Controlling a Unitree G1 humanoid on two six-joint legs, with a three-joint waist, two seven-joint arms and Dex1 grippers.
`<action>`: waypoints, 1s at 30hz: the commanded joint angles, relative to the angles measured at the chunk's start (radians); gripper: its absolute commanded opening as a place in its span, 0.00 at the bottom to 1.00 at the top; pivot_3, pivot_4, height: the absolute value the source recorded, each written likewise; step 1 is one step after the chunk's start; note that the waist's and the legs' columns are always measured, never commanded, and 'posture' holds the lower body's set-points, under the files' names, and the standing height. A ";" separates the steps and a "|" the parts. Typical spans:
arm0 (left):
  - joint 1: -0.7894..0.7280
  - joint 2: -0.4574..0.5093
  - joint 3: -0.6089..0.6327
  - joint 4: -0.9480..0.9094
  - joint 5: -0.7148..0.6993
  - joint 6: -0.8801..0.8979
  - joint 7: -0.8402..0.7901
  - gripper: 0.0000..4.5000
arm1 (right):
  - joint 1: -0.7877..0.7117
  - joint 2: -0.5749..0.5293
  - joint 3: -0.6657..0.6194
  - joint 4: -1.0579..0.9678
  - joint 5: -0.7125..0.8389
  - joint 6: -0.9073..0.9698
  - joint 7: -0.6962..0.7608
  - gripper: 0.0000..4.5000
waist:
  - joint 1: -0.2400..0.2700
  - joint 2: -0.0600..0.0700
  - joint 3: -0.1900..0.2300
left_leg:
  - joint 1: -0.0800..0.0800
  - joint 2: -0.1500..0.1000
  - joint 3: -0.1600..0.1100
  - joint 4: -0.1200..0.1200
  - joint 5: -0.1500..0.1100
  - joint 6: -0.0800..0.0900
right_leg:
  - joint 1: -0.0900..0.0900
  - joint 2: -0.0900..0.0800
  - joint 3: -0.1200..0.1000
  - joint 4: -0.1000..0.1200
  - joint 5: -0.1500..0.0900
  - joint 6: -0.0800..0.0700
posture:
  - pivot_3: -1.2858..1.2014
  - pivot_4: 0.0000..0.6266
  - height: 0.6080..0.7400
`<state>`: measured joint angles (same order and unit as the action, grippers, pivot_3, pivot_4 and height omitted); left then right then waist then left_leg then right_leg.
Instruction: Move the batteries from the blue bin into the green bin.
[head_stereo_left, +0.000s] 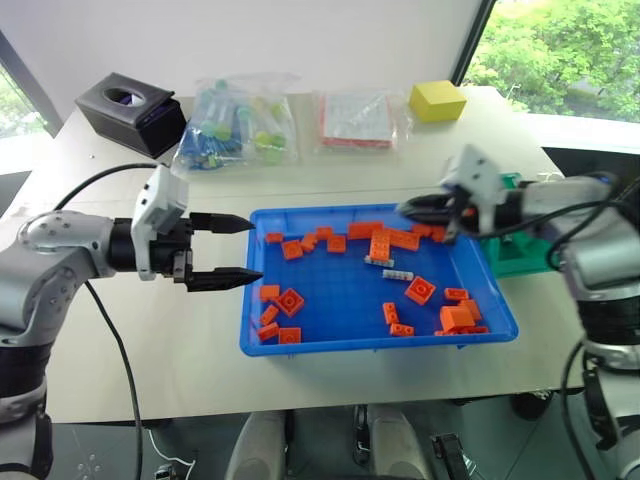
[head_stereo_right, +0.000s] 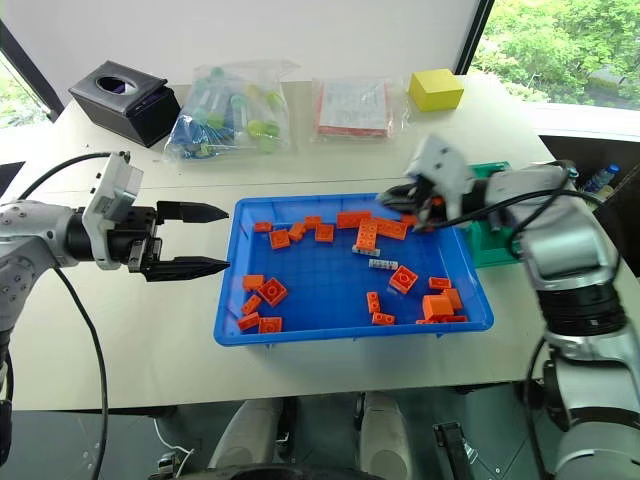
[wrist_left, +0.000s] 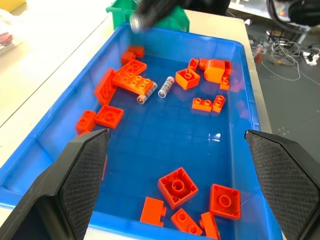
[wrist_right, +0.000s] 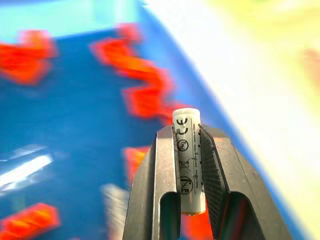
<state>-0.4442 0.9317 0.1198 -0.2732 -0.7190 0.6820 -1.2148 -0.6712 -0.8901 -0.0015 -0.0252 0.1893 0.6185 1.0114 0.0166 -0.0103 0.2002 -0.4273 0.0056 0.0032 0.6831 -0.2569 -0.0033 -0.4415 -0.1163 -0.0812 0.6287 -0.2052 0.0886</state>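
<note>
The blue bin (head_stereo_left: 370, 343) sits in the middle of the table, strewn with orange bricks (head_stereo_left: 381, 243). Two silvery batteries (head_stereo_left: 378, 262) (head_stereo_left: 398, 274) lie side by side near its centre; the left wrist view shows them too (wrist_left: 147, 93) (wrist_left: 166, 86). My right gripper (wrist_right: 186, 131) is shut on a third battery (wrist_right: 187, 160), held upright between the fingers. It hovers above the bin's far right corner (head_stereo_left: 405, 209). The green bin (head_stereo_right: 490, 236) stands just right of the blue bin, partly hidden by my right arm. My left gripper (head_stereo_left: 255, 249) is open at the blue bin's left rim, pointing across it.
At the back of the table are a black tissue box (head_stereo_left: 130, 110), a clear bag of coloured items (head_stereo_left: 235, 125), a flat packet (head_stereo_left: 358, 120) and a yellow block (head_stereo_left: 437, 100). The table's right edge lies just past the green bin.
</note>
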 joint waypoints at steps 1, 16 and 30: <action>-0.019 -0.005 -0.002 -0.001 0.006 -0.025 -0.009 1.00 | 0.030 -0.063 -0.129 0.063 -0.036 0.002 -0.105 0.02 | -0.003 0.000 0.000 | 0.000 0.000 0.000 0.000 0.000 0.000 | 0.000 0.000 0.000 0.000 0.000 0.000 | 0.52 0.24 0.64; -0.068 -0.034 -0.034 0.040 0.034 -0.048 -0.031 1.00 | 0.138 -0.061 -0.221 0.104 -0.010 -0.007 -0.236 0.77 | -0.007 0.001 0.000 | 0.001 0.001 0.001 0.000 0.000 0.000 | -0.001 0.000 0.001 0.001 0.000 0.000 | 0.52 0.24 0.64; -0.048 -0.032 -0.018 0.018 0.022 -0.042 -0.017 1.00 | 0.165 -0.037 0.051 -0.152 0.147 0.083 0.061 0.77 | -0.004 0.000 0.000 | 0.001 0.002 0.000 0.000 0.000 0.000 | 0.000 0.000 0.001 0.001 0.000 0.000 | 0.52 0.24 0.64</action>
<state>-0.4858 0.8940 0.0732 -0.2311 -0.6856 0.6459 -1.2355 -0.4818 -0.9280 0.0347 -0.1614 0.3425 0.6862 1.0667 0.0124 -0.0099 0.2004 -0.4265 0.0072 0.0037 0.6836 -0.2568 -0.0031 -0.4416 -0.1161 -0.0805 0.6297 -0.2056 0.0879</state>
